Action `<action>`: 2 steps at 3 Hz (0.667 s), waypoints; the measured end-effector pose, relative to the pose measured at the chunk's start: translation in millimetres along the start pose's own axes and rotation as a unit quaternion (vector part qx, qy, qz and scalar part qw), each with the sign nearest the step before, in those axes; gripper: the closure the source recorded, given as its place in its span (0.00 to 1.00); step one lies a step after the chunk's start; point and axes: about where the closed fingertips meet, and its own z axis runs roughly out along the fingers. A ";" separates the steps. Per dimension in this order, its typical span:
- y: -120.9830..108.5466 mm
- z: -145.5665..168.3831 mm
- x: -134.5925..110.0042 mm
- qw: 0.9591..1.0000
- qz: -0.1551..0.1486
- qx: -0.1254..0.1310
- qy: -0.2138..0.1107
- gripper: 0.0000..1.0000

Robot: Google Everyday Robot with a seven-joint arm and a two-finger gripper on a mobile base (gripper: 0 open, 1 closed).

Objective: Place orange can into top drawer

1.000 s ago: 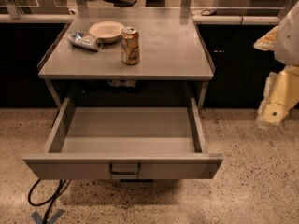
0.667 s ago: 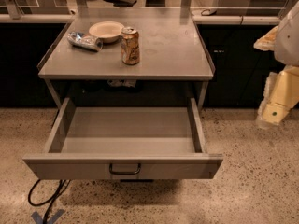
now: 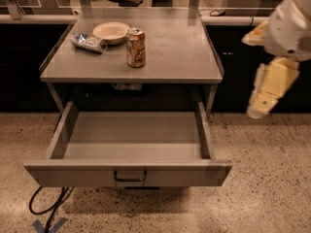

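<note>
The orange can (image 3: 135, 47) stands upright on the grey table top (image 3: 180, 57), about midway from left to right. It is orange-gold with a silver top. The top drawer (image 3: 129, 174) under the table is pulled wide open toward me, its inside bare, with a small dark handle (image 3: 129, 176) at the centre of its front panel. My gripper (image 3: 266, 93) hangs at the right, off the table's right edge, higher than the table top. It is well apart from the can and holds nothing that I can see.
A crushed silver-blue can (image 3: 88, 41) lies at the table's back left next to a pale bowl (image 3: 111, 32). A black cable (image 3: 48, 208) loops on the speckled floor under the drawer's left front corner. Dark cabinets stand behind the table.
My gripper has shifted a little to the left, toward the table. The can, the bowl and the drawer have not moved.
</note>
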 end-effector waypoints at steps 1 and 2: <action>-42.1 30.6 -30.4 0.999 -0.022 -0.008 -0.050 0.00; -84.0 59.1 -57.5 0.996 -0.020 -0.011 -0.092 0.00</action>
